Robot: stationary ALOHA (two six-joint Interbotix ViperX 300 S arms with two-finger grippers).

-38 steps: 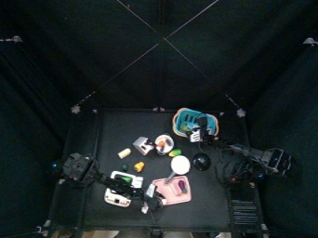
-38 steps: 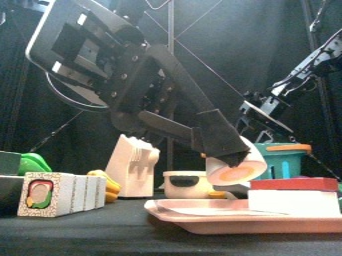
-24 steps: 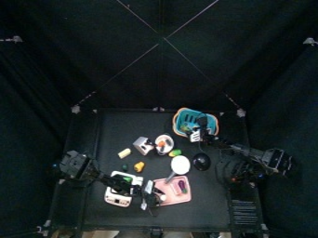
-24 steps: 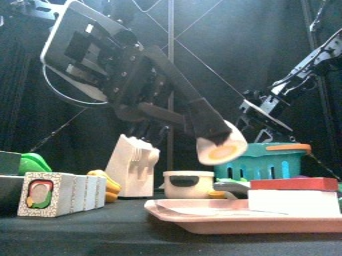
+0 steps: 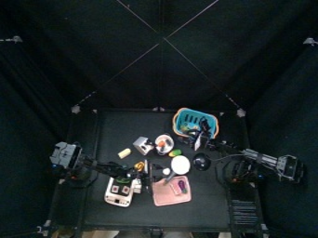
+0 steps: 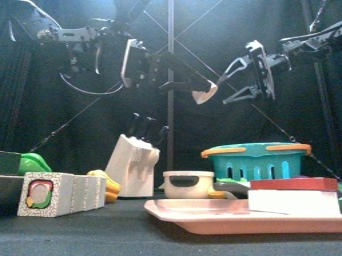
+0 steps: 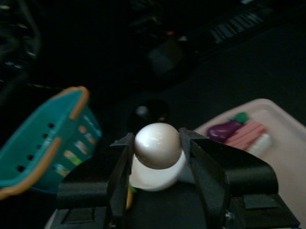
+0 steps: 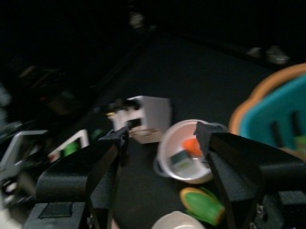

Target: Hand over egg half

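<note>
Jaws of the left gripper (image 7: 157, 170) stand wide but pinch the egg half (image 7: 157, 150) between them, its pale rounded shell turned toward the wrist camera and its rim pressed against both inner faces. From the front, that gripper (image 6: 189, 84) holds the egg half (image 6: 202, 92) high above the table, just right of the middle, with the white cut side tipped down and to the right. Opposite it, the right gripper (image 6: 254, 76) hangs at about the same height with its jaws spread apart and nothing between them; a clear gap separates it from the egg half. Below on the black table (image 6: 80, 226) sit a teal basket (image 6: 258, 161), a pink tray (image 6: 227, 214) at the near right, a white knife block (image 6: 134, 165) and a small white box (image 6: 60, 193) at the near left.
</note>
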